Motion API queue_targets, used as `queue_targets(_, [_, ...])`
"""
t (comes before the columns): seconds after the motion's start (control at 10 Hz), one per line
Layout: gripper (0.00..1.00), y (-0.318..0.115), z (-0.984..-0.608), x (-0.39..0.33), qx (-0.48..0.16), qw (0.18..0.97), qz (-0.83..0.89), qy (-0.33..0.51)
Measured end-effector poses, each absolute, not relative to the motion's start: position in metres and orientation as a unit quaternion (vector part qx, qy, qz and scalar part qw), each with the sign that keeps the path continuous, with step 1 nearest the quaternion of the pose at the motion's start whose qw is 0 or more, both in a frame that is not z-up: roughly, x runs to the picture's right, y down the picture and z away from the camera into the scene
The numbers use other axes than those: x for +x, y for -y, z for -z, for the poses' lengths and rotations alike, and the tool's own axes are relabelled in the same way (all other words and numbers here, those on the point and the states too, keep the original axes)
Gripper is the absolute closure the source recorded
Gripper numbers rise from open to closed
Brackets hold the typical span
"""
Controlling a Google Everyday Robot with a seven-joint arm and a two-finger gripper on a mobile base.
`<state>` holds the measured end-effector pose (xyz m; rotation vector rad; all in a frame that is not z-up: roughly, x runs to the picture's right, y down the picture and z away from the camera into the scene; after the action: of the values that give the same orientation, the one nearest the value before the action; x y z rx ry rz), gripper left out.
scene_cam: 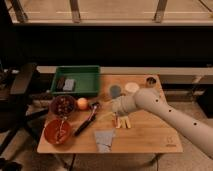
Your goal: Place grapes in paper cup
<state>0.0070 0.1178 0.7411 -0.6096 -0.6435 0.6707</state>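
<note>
The grapes [63, 105] are a dark reddish-purple bunch in a dark bowl at the table's left. A white paper cup [132, 88] stands at the back, right of the middle, with a grey cup [115, 91] beside it. My arm reaches in from the lower right. My gripper [114, 106] is at the arm's left end over the middle of the table, just in front of the grey cup. It is well to the right of the grapes, with an orange fruit [82, 103] between them.
A green tray [75, 80] holding small items stands at the back left. A red bowl [57, 131] is at the front left. A black tool [86, 120], a grey cloth [104, 139], yellow pieces [123, 122] and a small dark can [151, 81] lie on the wooden table [150, 137].
</note>
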Motion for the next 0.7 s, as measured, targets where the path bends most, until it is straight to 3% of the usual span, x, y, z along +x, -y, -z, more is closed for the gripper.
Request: queue_targets(0.7, [0.35, -0.133, -0.743, -0.022, -0.273, 0.854, -0.302, 0.325])
